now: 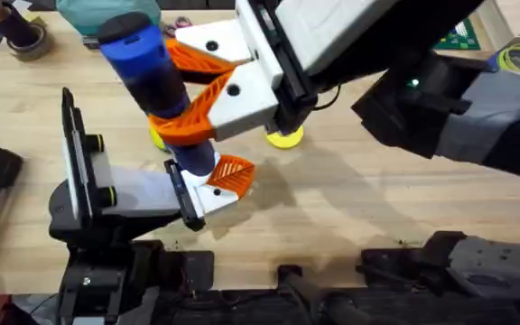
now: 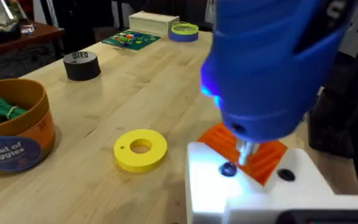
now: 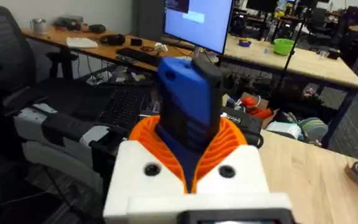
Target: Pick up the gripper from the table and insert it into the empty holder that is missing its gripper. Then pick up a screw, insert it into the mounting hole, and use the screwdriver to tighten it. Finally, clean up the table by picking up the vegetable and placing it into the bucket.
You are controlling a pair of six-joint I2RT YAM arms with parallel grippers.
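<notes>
Here the right fingers point(image 1: 208, 95) clamp the screwdriver point(image 1: 152, 77) upright, tip over the holder point(image 2: 253, 186) screw; left fingers' state unclear.

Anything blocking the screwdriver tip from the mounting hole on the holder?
Nothing visible. The screwdriver tip hangs right over the holder, beside the mounting hole, with the orange gripper just behind it.

White blocky finger bases with orange ribbed pads point(image 1: 192, 99) on the right gripper point(image 3: 194, 163), round dark screw holes dotted on the white faces. Behind, black and grey arm housing point(image 1: 477, 108), glossy, with one small green light glowing.
</notes>
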